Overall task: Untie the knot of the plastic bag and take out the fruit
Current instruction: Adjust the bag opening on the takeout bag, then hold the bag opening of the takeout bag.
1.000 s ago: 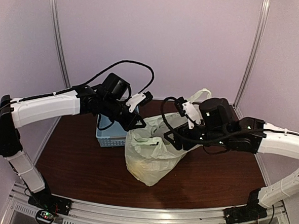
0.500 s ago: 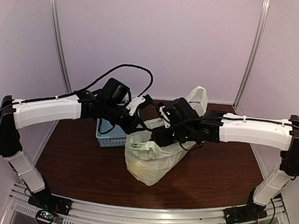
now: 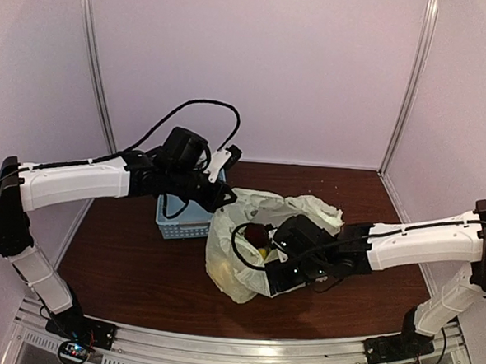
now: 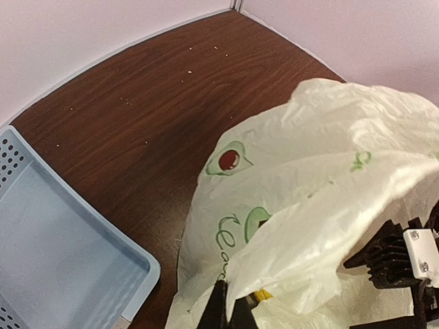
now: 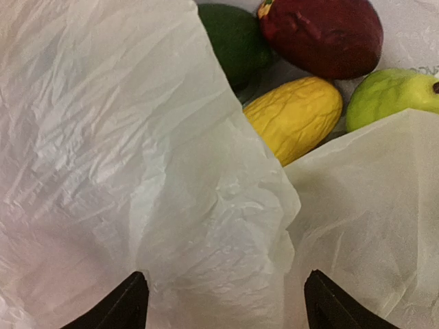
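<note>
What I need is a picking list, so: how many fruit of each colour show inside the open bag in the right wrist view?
dark red fruit: 1
yellow fruit: 1
green fruit: 2 (dark green one, light green one)
total: 4 showing; the plastic bag may hide more.

Thin, crinkly, translucent plastic in the plastic bag (image 5: 137,171), pale, with a faint sheen along the creases. Slightly bumpy, low-sheen skin on the dark red fruit (image 5: 322,34); finely wrinkled and matt on the yellow fruit (image 5: 295,116); smooth on the dark green fruit (image 5: 233,41); smooth with a slight shine on the light green fruit (image 5: 391,96). Smooth, matt, perforated light blue plastic for the basket (image 4: 62,253). Dark brown wood grain on the table (image 4: 137,116), satin. Smooth white plastic for the arm shells (image 3: 74,180).
</note>
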You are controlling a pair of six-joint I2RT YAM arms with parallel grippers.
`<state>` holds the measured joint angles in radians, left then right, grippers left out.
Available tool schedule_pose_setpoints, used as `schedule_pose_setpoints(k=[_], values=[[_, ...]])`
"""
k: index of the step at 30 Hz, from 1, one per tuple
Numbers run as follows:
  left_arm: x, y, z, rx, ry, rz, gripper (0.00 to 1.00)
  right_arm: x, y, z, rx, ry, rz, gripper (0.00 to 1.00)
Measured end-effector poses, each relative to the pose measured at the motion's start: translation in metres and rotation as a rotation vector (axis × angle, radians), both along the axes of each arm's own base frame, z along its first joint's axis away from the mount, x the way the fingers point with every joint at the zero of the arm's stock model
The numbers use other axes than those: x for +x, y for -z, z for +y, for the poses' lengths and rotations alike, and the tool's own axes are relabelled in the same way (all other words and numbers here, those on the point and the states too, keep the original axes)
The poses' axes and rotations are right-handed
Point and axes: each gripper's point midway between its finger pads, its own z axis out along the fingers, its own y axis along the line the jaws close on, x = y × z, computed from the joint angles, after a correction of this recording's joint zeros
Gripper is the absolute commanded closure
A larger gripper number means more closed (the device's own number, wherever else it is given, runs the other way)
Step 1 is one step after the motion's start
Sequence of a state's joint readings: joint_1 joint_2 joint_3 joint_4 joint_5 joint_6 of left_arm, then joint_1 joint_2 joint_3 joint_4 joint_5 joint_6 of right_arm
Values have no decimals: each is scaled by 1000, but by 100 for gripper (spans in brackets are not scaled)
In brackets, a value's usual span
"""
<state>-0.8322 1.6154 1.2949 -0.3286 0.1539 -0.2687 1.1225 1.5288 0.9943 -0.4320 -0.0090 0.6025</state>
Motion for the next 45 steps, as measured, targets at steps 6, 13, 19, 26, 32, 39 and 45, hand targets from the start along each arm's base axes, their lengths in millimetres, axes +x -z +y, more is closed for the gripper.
schedule_pose_setpoints(k=[6,13,19,26,32,39,45], values=[[13,-6,4,-23,-52,-18,100,-46,28,-5,11,-40,112,22],[21,-5,9,-58,-57,-22,95,-62,25,-3,10,-63,123,21],[3,-4,12,-81,1,-10,20,-34,-24,10,64,-3,-9,17],[-19,-40,40,-157,-44,-32,3,6,-72,2,122,89,-144,14],[-39,-35,51,-255,-88,71,3,40,-78,-6,104,153,-198,9],[-68,10,61,-303,-134,265,3,57,-69,15,101,143,-215,9],[-79,3,48,-420,-109,324,3,55,-49,30,99,115,-182,9]])
